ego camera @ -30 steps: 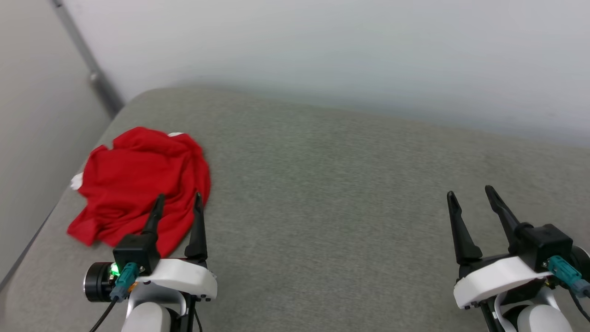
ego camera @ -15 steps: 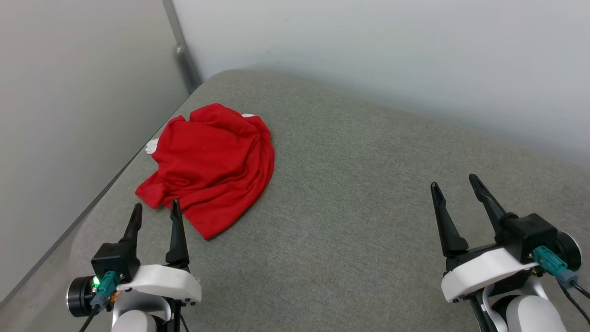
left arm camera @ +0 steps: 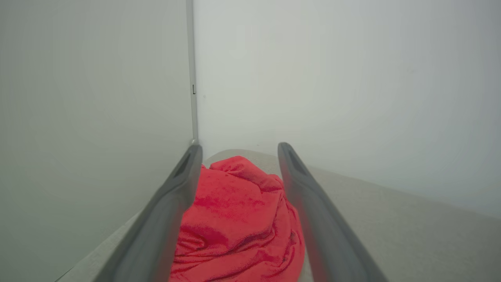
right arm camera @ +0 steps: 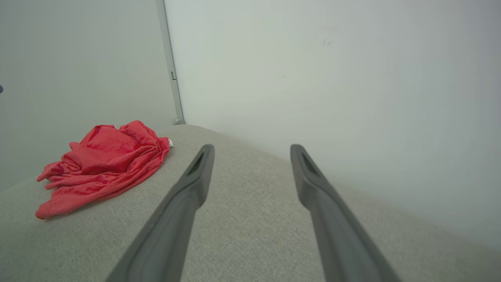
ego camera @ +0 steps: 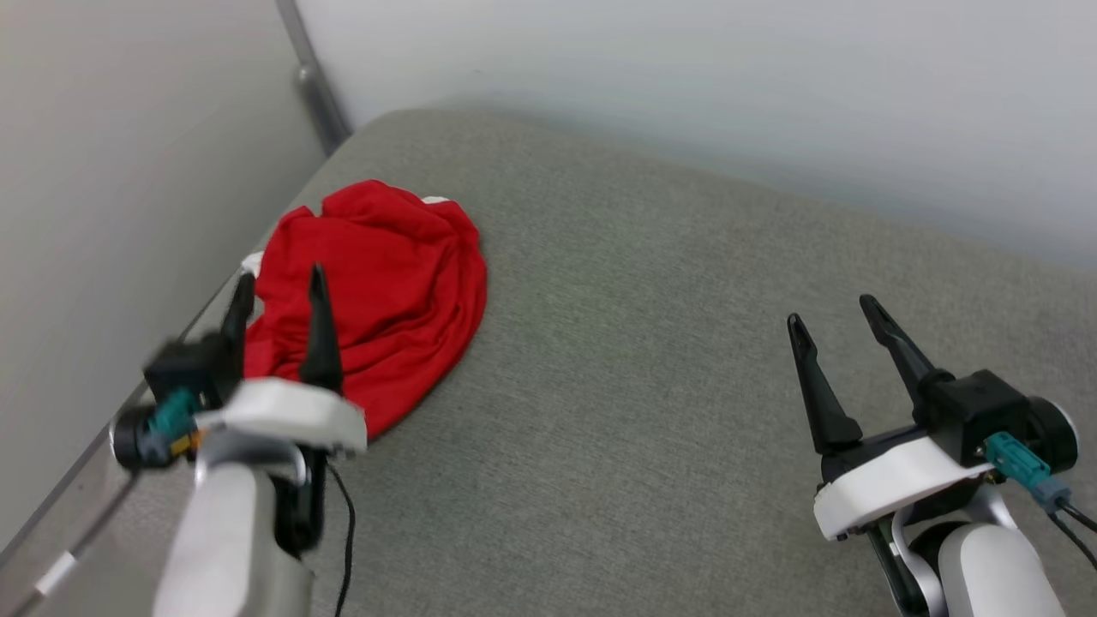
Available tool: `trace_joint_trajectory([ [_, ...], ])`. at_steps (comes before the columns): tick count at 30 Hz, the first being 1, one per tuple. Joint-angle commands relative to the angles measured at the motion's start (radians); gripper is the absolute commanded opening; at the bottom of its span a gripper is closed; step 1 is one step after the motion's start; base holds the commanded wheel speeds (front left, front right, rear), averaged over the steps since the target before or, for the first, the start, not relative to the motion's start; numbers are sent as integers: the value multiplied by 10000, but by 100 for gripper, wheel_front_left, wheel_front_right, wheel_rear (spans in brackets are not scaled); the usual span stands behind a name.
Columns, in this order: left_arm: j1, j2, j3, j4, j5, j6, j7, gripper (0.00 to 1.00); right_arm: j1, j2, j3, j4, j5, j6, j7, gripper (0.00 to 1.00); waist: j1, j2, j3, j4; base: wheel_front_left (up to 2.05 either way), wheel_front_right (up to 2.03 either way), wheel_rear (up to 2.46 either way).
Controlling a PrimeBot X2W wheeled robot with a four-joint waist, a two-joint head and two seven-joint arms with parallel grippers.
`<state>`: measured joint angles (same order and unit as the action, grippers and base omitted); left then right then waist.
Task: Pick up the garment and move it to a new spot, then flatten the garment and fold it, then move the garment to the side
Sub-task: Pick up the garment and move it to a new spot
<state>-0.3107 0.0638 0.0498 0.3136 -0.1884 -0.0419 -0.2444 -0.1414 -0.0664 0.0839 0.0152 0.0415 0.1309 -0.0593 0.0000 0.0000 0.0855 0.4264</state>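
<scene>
The garment (ego camera: 386, 283) is a bright red shirt lying crumpled near the far left corner of the grey cushioned surface (ego camera: 651, 360), with bits of white sleeve at its edges. My left gripper (ego camera: 281, 287) hovers over the garment's near left part, open, with nothing between its fingers. In the left wrist view the garment (left arm camera: 235, 219) shows between and beyond the two fingers. My right gripper (ego camera: 831, 310) stands open over bare cushion at the right, far from the garment (right arm camera: 105, 164), which sits at the left of the right wrist view.
Pale walls close in the surface on the left and at the back, meeting at a corner with a grey vertical strip (ego camera: 313, 86). The cushion's left edge (ego camera: 171, 343) runs right beside the garment.
The left arm has risen and reached forward, so its fingers now stand over the garment. The head camera has shifted between frames. The right gripper shifted at the same height and stayed open.
</scene>
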Motion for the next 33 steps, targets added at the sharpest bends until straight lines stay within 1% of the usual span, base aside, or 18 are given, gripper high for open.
trace_joint_trajectory([
  [1, -611, 197, 63, 143, -26, -41, 168, 100, -204, -108, 59, -93, 2, -3, 85, 100, 0, 0, 353, -269, 0, 0, 0],
  [4, -1879, 482, 153, 651, -303, -193, 776, 100, -453, -274, 203, -272, 54, -3, 170, 100, 0, 0, 781, -594, 0, 0, 0],
  [8, -3410, 1230, 285, 1728, -662, -498, 1893, 100, -802, -440, 478, -391, 115, -3, 259, 100, 0, 0, 1355, -1129, 0, 0, 0],
  [14, -4817, 2434, 16, 3773, -1429, -836, 4505, 100, -1278, -616, 739, -419, 186, -3, 180, 100, 0, 0, 2115, -1887, 0, 0, 0],
  [17, -5137, 2964, -203, 4682, -1928, -874, 6016, 100, -1501, -649, 782, -415, 202, -3, 119, 100, 0, 0, 2485, -2220, 0, 0, 0],
  [22, -5073, 3577, -726, 5408, -2949, -880, 8071, 100, -1745, -683, 716, -407, 229, -3, 14, 100, 0, 0, 3052, -2578, 0, 0, 0],
  [24, -4917, 3704, -792, 5703, -3283, -880, 8744, 100, -1820, -694, 690, -356, 260, -3, -52, 100, 0, 0, 3222, -2675, 0, 0, 0],
  [25, -4696, 3750, -780, 6199, -3533, -879, 9402, 100, -1952, -706, 666, -312, 261, -3, -129, 100, 0, 0, 3397, -2776, 0, 0, 0],
  [27, -4485, 3634, -706, 6479, -3688, -801, 9604, 100, -1974, -719, 650, -279, 265, -3, -166, 100, 0, 0, 3434, -2824, 0, 0, 0],
  [28, -4395, 3559, -694, 6615, -3758, -733, 9675, 65, -1998, -719, 624, -265, 259, -3, -191, 100, 0, 0, 3446, -2840, 0, 0, 0],
  [29, -4337, 3494, -698, 6700, -3791, -710, 9728, 37, -2029, -731, 605, -251, 241, -3, -200, 100, 0, 0, 3448, -2847, 0, 0, 0],
  [30, -4302, 3471, -693, 6731, -3795, -684, 9647, 0, -2054, -726, 586, -246, 242, -3, -203, 100, 0, 0, 3446, -2853, 0, 0, 0],
  [33, -4323, 3552, -691, 6611, -3698, -549, 9123, 0, -2085, -728, 532, -231, 216, -3, -233, 100, 0, 0, 3346, -2843, 0, 0, 0],
])
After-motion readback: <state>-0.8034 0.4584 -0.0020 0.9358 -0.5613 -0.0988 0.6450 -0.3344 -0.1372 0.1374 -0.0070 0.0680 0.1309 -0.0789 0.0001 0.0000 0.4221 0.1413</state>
